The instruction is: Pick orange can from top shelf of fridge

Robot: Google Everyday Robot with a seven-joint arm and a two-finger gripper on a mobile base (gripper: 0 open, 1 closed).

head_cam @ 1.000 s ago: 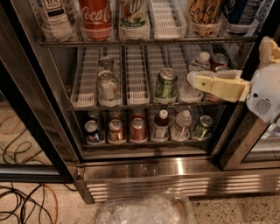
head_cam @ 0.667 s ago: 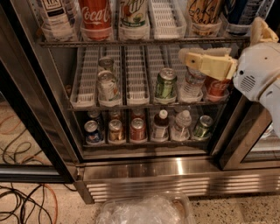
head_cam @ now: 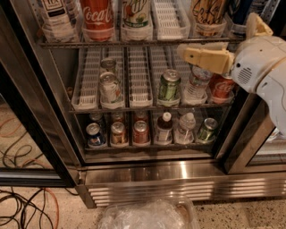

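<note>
The cream-coloured two-finger gripper has climbed since a second ago. Then it hung level with the middle rack's drinks; now its tip sits just under the front wire of the top shelf. It has also drifted a little to the left. It is in front of the clear plastic water bottle on the middle rack and holds nothing. Whether it is apart or together cannot be told from this side. The white rounded arm housing behind it has risen too and now covers more of the right door frame.

The orange-gold metal can with black scrawled lettering has not moved. It stands upright in a white slotted lane tray on the top shelf of the stainless-steel glass-door fridge. It is above the gripper's tip and slightly to the right, apart from it. An empty white lane lies to its left, then a green-and-white can and a red Coca-Cola can, all unchanged. On the middle rack a green metal can and a red can flank the water bottle.
</note>
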